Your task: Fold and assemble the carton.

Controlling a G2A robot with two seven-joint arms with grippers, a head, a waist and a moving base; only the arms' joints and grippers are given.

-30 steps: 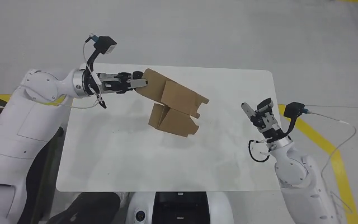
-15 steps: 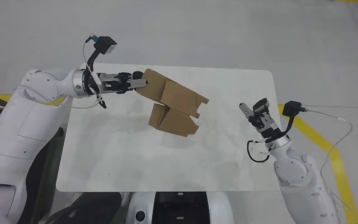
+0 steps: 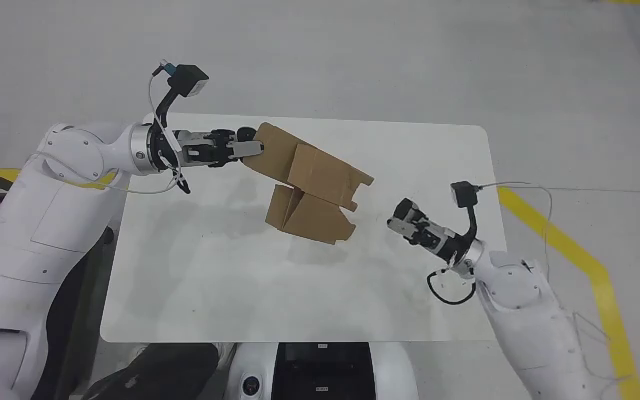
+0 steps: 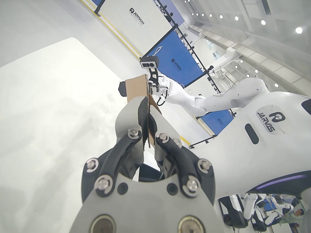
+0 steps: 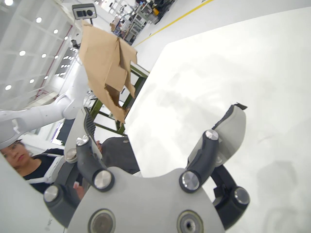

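Holding the partly opened carton (image 3: 315, 185) aloft over the table (image 3: 200, 290), pinched at one edge in the clamped left gripper (image 3: 255, 148), right gripper (image 3: 398, 217) spread wide and empty near its free end; probably next grasping a loose flap to square it.

Brightness: all 3 views bright and even; white table (image 3: 250, 290) and pale floor (image 3: 400, 60) reflect much light.
Source: round ceiling lamps (image 4: 298, 30), seen in both wrist views.
Shadows: soft and faint; carton (image 3: 310, 195) throws a pale grey patch on the table below it.
Glare: lamps burn out to white discs.
Distortion: wrist views wide-angle; wall panels (image 4: 136, 10) lean and bow toward the edges.
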